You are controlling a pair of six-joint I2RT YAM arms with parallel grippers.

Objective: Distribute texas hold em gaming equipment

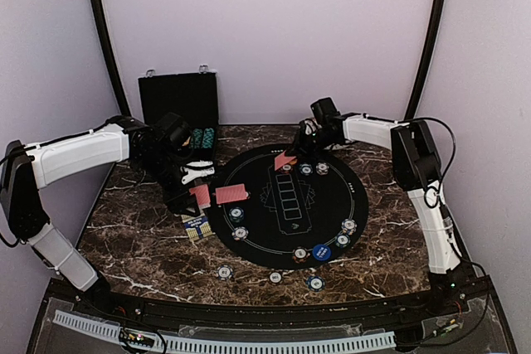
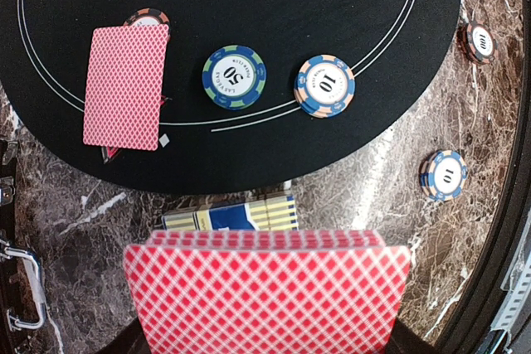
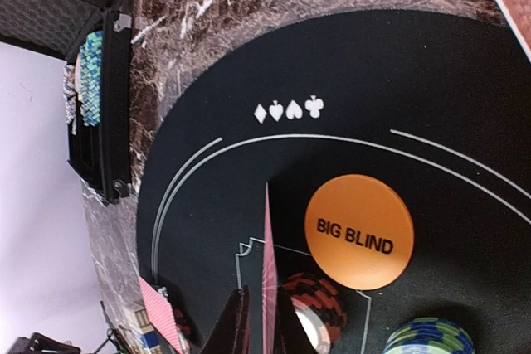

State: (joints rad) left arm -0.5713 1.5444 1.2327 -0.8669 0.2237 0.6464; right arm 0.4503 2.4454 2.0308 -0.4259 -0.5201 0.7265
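My left gripper is shut on a deck of red-backed cards, held over the table's left side just off the black round mat; its fingertips are hidden behind the deck. One red-backed card lies face down on the mat's left edge. My right gripper is shut on a single red-backed card, seen edge-on, above the mat's far side. An orange BIG BLIND button and a red-black chip lie beside it. A 50 chip and a 10 chip lie on the mat.
The black hinged case stands open at the back left with stacked chips in it. A blue and yellow card box lies under the deck. A blue button lies near the mat's front rim. Three chips lie on the marble in front.
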